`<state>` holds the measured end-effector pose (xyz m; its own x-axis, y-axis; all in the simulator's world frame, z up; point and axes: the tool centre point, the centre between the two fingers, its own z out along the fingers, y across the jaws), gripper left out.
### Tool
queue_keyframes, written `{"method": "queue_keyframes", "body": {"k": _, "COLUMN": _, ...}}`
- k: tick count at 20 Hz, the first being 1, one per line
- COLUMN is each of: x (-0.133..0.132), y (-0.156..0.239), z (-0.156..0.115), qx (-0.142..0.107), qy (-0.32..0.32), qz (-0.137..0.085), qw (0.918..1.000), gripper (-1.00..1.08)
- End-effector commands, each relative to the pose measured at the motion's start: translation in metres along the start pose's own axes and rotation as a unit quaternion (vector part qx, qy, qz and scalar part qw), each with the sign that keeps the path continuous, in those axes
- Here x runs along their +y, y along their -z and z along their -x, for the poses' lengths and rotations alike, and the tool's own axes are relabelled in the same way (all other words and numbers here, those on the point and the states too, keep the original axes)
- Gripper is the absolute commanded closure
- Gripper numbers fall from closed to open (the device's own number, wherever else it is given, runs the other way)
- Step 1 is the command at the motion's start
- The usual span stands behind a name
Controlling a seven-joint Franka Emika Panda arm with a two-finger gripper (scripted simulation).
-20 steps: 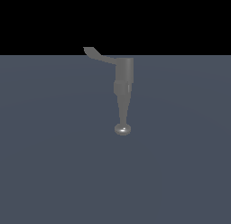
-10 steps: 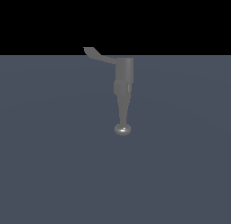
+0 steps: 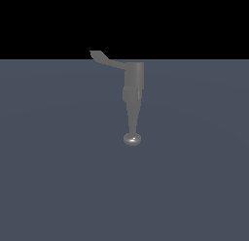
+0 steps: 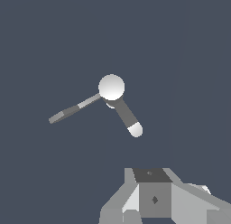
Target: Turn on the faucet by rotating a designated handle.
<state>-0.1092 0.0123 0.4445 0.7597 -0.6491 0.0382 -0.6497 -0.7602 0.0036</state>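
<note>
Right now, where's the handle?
In the exterior view the handle projects from the top of the faucet toward the exterior view's left, well above the spout's rounded knob; no gripper touches it.

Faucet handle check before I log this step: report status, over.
Gripper off the faucet, holding nothing; jaw state unclear. Handle untouched, projecting toward exterior view's left. Nothing in the way.

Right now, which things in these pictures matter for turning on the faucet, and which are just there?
For the job:
- faucet, grey, tapering to a rounded knob
- handle, a flat lever sticking out sideways from the faucet's top
- hand, partly visible in the wrist view, apart from the faucet

Just there:
- grey floor; nothing else is lying about
</note>
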Motion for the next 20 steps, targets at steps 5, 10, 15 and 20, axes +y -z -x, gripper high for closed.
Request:
{"method": "queue_keyframes", "body": {"k": 5, "x": -0.022, "y": -0.016, "z": -0.014, "qx": -0.001, "qy": -0.076, "qz": 0.002, "qw": 0.9971, "gripper": 1.08}}
{"method": "queue_keyframes", "body": {"k": 10, "x": -0.038, "y": -0.03, "z": -0.024, "qx": -0.002, "qy": -0.133, "qz": 0.003, "qw": 0.991, "gripper": 1.08}}
{"method": "queue_keyframes", "body": {"k": 15, "x": -0.054, "y": -0.046, "z": -0.033, "qx": -0.003, "qy": -0.19, "qz": 0.004, "qw": 0.9817, "gripper": 1.08}}
{"method": "queue_keyframes", "body": {"k": 20, "x": -0.071, "y": -0.062, "z": -0.041, "qx": -0.004, "qy": -0.247, "qz": 0.004, "qw": 0.969, "gripper": 1.08}}
